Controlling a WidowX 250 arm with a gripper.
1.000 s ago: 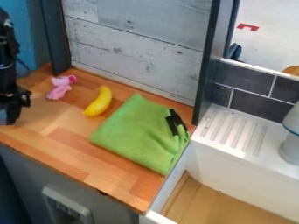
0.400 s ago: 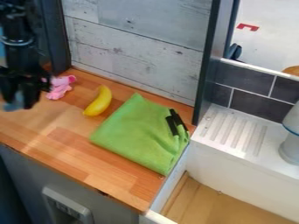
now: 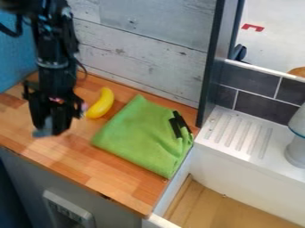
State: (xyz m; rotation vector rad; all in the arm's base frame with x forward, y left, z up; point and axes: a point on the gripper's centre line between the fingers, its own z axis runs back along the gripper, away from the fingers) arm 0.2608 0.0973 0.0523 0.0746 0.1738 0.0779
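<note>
From where I stand, the black gripper (image 3: 50, 129) hangs over the left part of the wooden counter (image 3: 122, 173), pointing down, with a small grey-blue part of its own at its tips. The fingers look partly open, with nothing held between them. The gripper seems to be up off the wood, so I judge this to be a move with empty fingers.

The next move calls for keeping the fingers open and the gripper high enough to clear whatever lies about; a grasp would need a low, gentle approach before the fingers close. I can't tell which spot is meant.

Just beside the gripper, on the side toward the sink, a yellow banana (image 3: 100, 103) lies on the counter near the wall; a low sweep that way could nudge it. A bit of pink toy (image 3: 57, 100) peeks through behind the gripper, mostly hidden. Past the banana, a folded green cloth (image 3: 140, 138) lies flat, with black slender pieces (image 3: 176, 125) on its far corner. Beyond, a dark upright post (image 3: 212, 67) and the white ribbed drainboard (image 3: 238, 138) bound the counter.
</note>
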